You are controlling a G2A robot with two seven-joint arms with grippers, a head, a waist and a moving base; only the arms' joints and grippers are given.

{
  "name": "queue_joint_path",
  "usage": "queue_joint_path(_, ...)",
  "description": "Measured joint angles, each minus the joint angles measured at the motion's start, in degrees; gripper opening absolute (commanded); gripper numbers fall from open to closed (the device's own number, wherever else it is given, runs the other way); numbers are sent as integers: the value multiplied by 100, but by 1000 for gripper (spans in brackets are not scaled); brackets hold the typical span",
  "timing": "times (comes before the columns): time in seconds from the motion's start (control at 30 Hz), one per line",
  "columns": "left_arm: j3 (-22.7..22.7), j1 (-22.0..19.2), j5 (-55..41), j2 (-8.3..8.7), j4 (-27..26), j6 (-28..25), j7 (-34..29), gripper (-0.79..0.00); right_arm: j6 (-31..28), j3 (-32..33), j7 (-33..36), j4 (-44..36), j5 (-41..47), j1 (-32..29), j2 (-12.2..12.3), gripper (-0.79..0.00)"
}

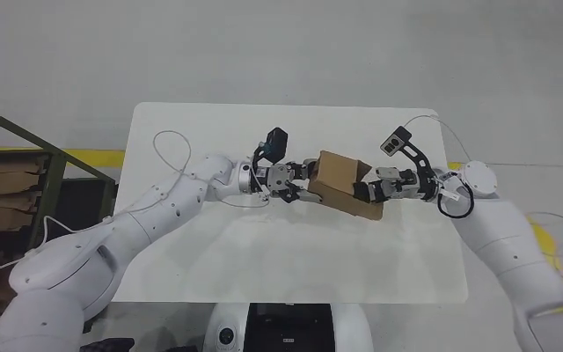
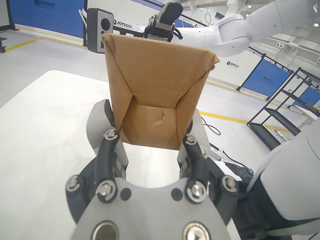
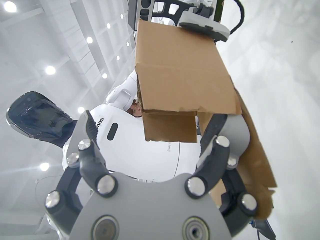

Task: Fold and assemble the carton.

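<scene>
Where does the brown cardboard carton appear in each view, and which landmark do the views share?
Top view: the brown cardboard carton is in the middle, between the two arms.
Left wrist view: straight ahead, closed end with folded-in flaps facing the camera, its near end in the left end effector.
Right wrist view: straight ahead, open end with loose flaps showing.
Shared landmark: the left end effector gripping one carton end.

White table [image 1: 308, 255], rounded corners, plain matte top, on pale grey floor [image 1: 264, 53].

1 overhead view down at table [image 1: 176, 132], 2 close wrist views, carton [image 1: 339, 179] shared.
</scene>
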Motion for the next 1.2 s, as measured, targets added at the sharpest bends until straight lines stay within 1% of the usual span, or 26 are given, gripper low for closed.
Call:
queue_joint_path(0.03,-12,11,9,6,-5,0,15,-385,7,24,0,-20,-9,-18,11,-283)
queue_joint_path(0.07,-20,19,14,10,-10,0,24,-385,14,41,0,-36,-14,-31,18,-428)
queue_joint_path(0.1,-27,27,18,14,-17,0,34,-385,21,55,0,-54,-18,-44,25,-486)
queue_joint_path(0.13,-35,36,22,17,-23,0,45,-382,30,72,0,-78,-22,-61,31,-523)
queue_joint_path(0.17,-40,42,23,19,-28,0,52,-382,32,84,0,-97,-24,-73,36,-613)
queue_joint_path(0.2,-46,47,27,21,-33,0,58,-379,32,94,0,-111,-28,-85,39,-665)
queue_joint_path(0.27,-60,57,40,24,-39,0,75,-379,33,117,0,-130,-28,-108,43,-742)
queue_joint_path(0.37,-79,71,51,25,-48,0,101,-385,30,156,0,-129,-11,-134,43,-736)
queue_joint_path(0.43,-93,78,62,26,-51,0,110,-385,25,186,0,-118,-3,-147,41,-757)
queue_joint_path(0.47,-98,81,67,26,-54,0,116,-394,25,199,0,-113,-2,-152,40,-785)
queue_joint_path(0.7,-127,99,99,24,-95,0,137,-391,117,237,-19,-104,-92,-166,6,-785)
queue_joint_path(1.2,-134,103,118,-36,-163,0,-3,-394,262,151,-402,-324,-432,-103,-155,-785)
